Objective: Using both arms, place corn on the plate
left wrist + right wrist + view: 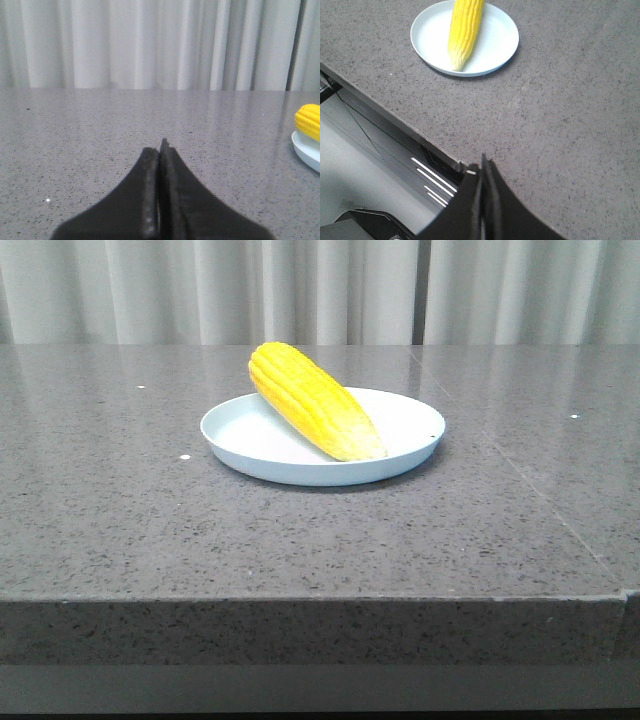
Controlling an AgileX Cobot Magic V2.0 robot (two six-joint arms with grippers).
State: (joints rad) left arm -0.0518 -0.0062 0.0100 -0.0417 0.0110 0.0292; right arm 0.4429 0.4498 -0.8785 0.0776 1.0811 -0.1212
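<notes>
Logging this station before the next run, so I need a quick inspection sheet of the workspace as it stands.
Surface: grey speckled stone table, a seam running across its right side.
Job's things: corn lying diagonally on the plate, thick end overhanging the far rim, pale tip near the front rim.
Clutter: nothing seen.
End effectors: left end effector shut, empty, well above the table; right end effector shut, empty, at the table edge.
Cables: nothing seen.
Surroundings: pale curtain behind the table.
</notes>
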